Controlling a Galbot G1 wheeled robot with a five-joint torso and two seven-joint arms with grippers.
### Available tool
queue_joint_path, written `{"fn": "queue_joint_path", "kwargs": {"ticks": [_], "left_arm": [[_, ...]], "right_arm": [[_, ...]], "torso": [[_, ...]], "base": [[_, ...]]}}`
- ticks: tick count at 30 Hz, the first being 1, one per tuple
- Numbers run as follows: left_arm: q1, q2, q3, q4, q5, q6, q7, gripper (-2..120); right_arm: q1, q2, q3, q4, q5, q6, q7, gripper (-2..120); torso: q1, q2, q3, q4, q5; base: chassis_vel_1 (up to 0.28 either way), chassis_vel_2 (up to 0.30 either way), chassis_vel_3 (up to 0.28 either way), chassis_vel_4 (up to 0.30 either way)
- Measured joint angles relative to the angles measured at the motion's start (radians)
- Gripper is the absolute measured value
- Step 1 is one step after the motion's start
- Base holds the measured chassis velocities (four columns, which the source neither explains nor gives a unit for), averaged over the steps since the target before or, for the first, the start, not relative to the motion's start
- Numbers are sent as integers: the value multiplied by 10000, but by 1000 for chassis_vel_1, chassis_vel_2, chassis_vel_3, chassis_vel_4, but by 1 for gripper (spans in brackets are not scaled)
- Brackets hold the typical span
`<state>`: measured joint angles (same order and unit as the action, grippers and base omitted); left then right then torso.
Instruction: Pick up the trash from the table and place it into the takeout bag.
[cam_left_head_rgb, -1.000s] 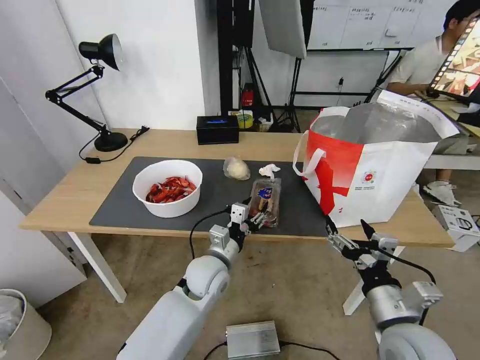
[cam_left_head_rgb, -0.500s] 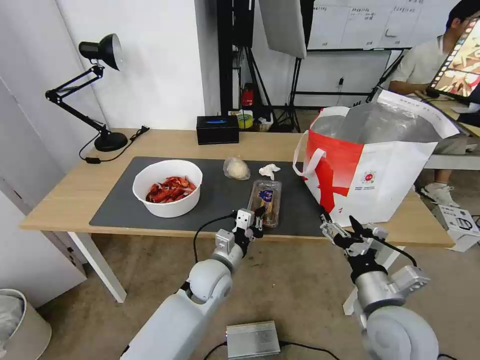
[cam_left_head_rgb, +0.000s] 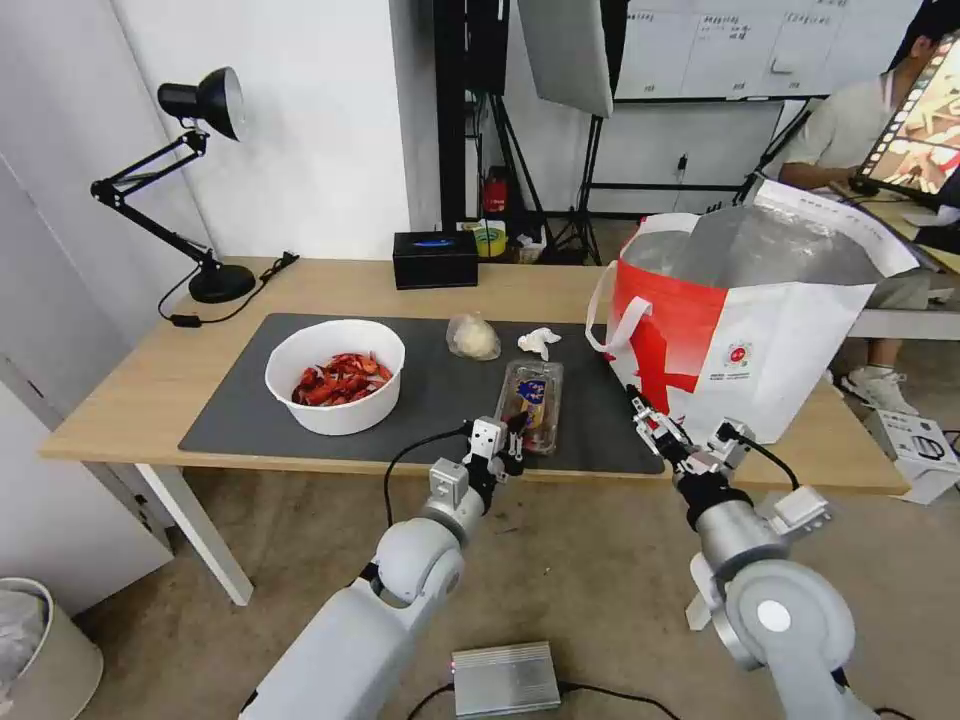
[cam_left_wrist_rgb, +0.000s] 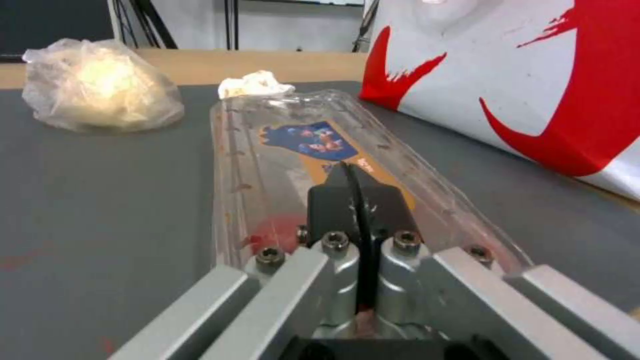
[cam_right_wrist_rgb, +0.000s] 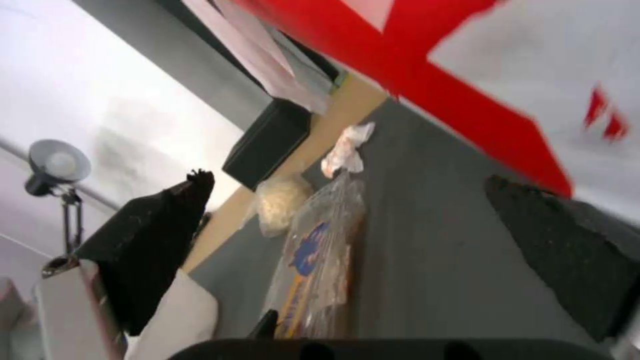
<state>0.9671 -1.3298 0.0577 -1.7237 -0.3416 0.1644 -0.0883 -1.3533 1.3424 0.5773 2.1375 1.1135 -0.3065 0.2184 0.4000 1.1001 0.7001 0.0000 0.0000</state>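
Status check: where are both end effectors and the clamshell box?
Left end effector shut at clamshell box near end, box on mat. Right end effector open beside takeout bag. Path unobstructed.

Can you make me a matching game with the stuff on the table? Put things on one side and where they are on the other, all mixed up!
Things:
1. white bowl
2. takeout bag
3. crumpled tissue
4. black tissue box

Places:
A. at the back edge of the table, off the mat
B. just beyond the far end of the clamshell box
C. at the mat's left end, crayfish shells inside
D. standing open at the table's right end

Pairs: 1-C, 2-D, 3-B, 4-A
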Motion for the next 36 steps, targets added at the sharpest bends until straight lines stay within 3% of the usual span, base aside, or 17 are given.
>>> {"fn": "queue_joint_path", "kwargs": {"ticks": [3,5,18,36], "left_arm": [[-7,-2,0,1,-1,0,-1,0],[-14,-7,-1,9,-2,-3,13,0],[-22,-14,-65,20,-24,-17,77,0],[54,90,-254,35,-92,-35,224,0]], "right_arm": [[127,15,0,-115,384,-101,124,100],[598,29,46,-504,1568,-551,597,100],[2064,58,152,-1634,3904,-2439,1578,100],[3729,423,-38,-3548,4354,-3378,1954,100]], "torso": [[0,0,0,0,0],[0,0,0,0,0],[0,0,0,0,0],[1,-1,0,1,0]], "base": [[0,0,0,0],[0,0,0,0],[0,0,0,0],[0,0,0,0]]}}
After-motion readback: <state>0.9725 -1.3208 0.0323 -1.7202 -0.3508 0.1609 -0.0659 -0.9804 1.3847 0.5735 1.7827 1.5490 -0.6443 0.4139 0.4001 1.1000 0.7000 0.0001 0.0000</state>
